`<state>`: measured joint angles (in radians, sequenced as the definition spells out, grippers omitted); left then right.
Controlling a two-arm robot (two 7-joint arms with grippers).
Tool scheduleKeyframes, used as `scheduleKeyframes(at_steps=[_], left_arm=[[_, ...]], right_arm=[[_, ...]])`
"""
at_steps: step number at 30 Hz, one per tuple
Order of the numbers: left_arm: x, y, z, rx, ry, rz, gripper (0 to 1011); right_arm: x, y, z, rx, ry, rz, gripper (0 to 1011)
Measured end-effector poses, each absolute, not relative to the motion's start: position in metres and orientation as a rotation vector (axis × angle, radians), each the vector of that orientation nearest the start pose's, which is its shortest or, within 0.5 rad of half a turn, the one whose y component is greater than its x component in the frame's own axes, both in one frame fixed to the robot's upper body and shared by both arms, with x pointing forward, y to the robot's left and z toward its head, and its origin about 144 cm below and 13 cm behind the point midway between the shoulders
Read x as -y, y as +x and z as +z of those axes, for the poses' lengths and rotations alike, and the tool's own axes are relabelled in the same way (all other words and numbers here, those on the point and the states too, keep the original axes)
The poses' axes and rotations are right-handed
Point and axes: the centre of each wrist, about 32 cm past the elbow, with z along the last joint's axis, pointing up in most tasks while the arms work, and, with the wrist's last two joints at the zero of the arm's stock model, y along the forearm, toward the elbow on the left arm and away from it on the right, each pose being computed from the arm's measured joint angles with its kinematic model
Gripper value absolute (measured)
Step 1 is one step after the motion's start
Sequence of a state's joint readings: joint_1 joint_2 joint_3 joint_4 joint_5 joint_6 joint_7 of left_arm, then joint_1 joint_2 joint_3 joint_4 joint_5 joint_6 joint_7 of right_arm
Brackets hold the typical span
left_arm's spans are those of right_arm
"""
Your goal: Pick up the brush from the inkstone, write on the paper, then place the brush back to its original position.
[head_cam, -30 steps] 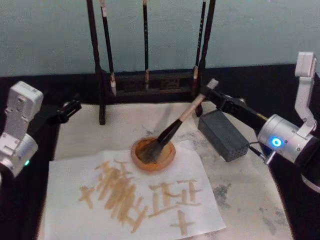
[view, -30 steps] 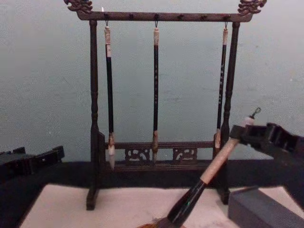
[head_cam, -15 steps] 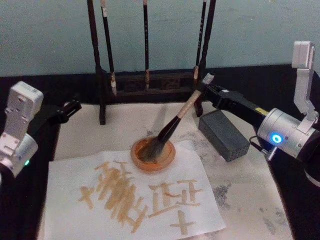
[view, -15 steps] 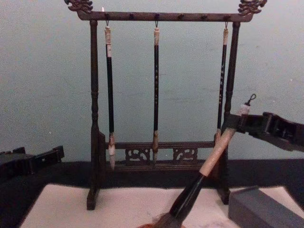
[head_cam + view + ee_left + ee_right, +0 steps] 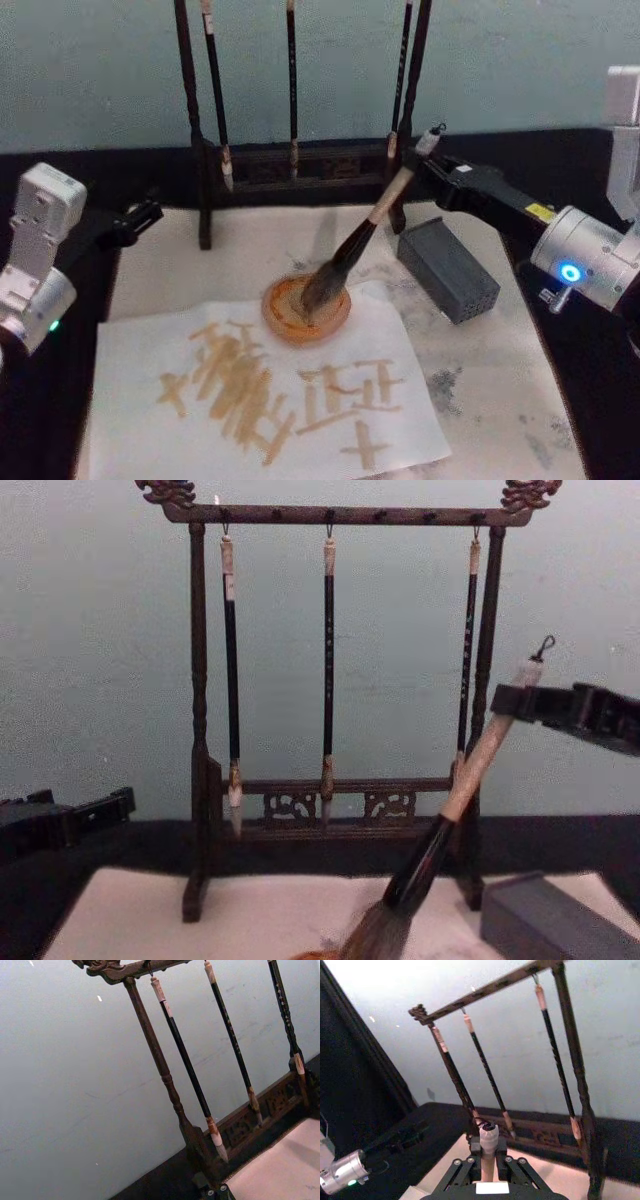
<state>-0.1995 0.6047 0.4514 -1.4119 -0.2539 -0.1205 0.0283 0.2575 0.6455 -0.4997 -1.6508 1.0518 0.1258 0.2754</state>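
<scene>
Right gripper [image 5: 426, 166]: clamped on the pale upper end of the brush [image 5: 365, 235], just under the cord loop; held in the air in front of the right post of the rack [image 5: 300, 165].
Brush from the gripper: slanted down toward 7 o'clock in the head view, with the black ferrule and the bristles at the low end.
Bristles: over the orange dish [image 5: 283, 320], in its 2 o'clock part; touching the dish or not, cannot tell.
Inkstone [image 5: 448, 270]: on the beige mat [image 5: 250, 240] at 3 o'clock of the dish and 6 o'clock of the right gripper; flat top bare, well apart from the brush.
Paper [image 5: 140, 345]: white sheet flat on the mat, marked with orange strokes; dish on its far edge.
Left gripper [image 5: 140, 215]: idle at 9 o'clock of the mat, above the black counter [image 5: 590, 430]; fully open.
Chest view: brush [image 5: 470, 775] seen from the side, steeply tilted, top end in the right gripper [image 5: 520, 702], grey bristles fanned out at the lower edge; full height of the rack [image 5: 340, 515] with three slim brushes [image 5: 327, 660] hanging; left gripper [image 5: 95, 815] low at 9 o'clock.
Head view alone: paper, strokes and whole dish from above.
Right wrist view: round butt of the brush [image 5: 488, 1136] with its loop, sitting between the sides of the right gripper [image 5: 488, 1154].
</scene>
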Motion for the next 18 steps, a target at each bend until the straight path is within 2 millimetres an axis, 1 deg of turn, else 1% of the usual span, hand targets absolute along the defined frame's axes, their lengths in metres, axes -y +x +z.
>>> scheduleKeyframes(at_steps=[10,15,18], left_arm=[[-0.310,0.489,1.140,0.285,0.304,1.248,1002],[-0.310,0.489,1.140,0.285,0.304,1.248,1002],[-0.310,0.489,1.140,0.285,0.304,1.248,1002]], right_arm=[[0.261,0.474,1.226,-0.257,0.135,-0.754,173],[0.255,0.462,1.235,-0.187,0.120,-0.697,173],[0.252,0.458,1.237,-0.173,0.113,-0.670,173]])
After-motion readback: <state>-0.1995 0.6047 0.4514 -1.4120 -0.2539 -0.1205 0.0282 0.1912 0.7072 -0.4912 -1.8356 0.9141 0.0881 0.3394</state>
